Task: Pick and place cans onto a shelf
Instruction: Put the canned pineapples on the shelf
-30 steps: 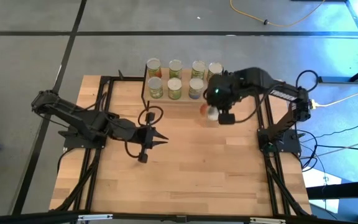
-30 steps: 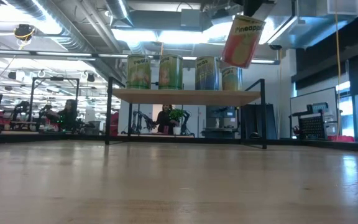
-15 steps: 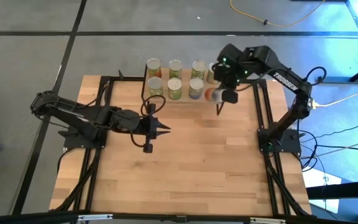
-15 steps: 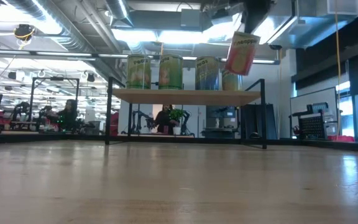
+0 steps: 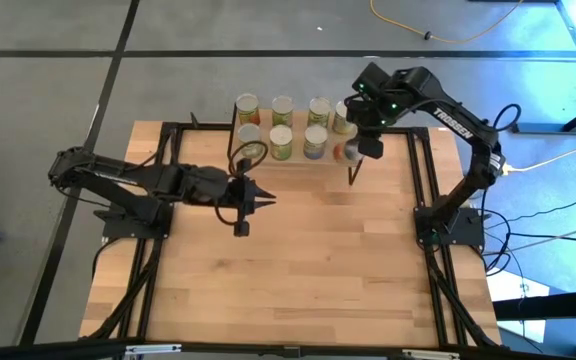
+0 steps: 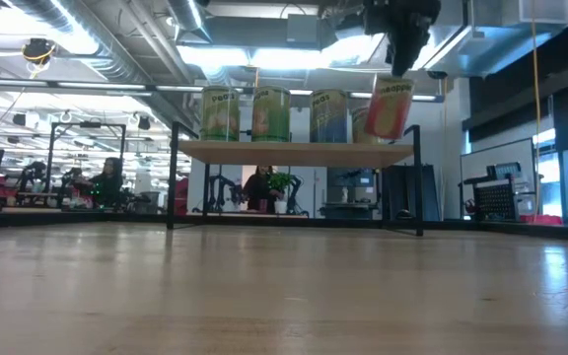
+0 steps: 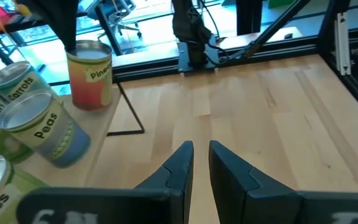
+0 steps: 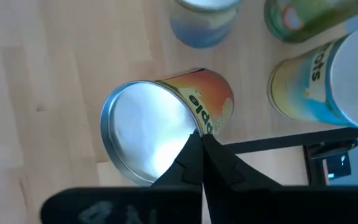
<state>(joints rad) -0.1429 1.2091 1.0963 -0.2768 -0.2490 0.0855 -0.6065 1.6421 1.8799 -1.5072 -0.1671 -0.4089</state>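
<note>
While clamped on the rim of the orange-red can (image 6: 390, 106), with both fingers pinched together over the thin edge of its lid, level the right gripper (image 6: 399, 69) first, before lowering. Hanging tilted over the right front corner of the shelf (image 6: 294, 151), base close to the top board; impossible to tell whether touching or just clear. Judged from that lean: set down now, likely to land on one edge and rock or roll.

Swing the base under the lid until upright, then come straight down onto the bare patch of board at that corner. Mind the seven cans (image 5: 281, 128) already standing on the shelf in two rows: nearest neighbours just beside the held one, so no sideways drift on the way down. Stay in from the board's edge and from the black corner post, close on the right in the low view. Let go only once flat on the wood, then lift straight up to avoid dragging the rim.

Leave the left gripper (image 7: 196, 149) where it waits, over the table in front of the shelf, fingers a narrow gap apart and holding nothing.
</note>
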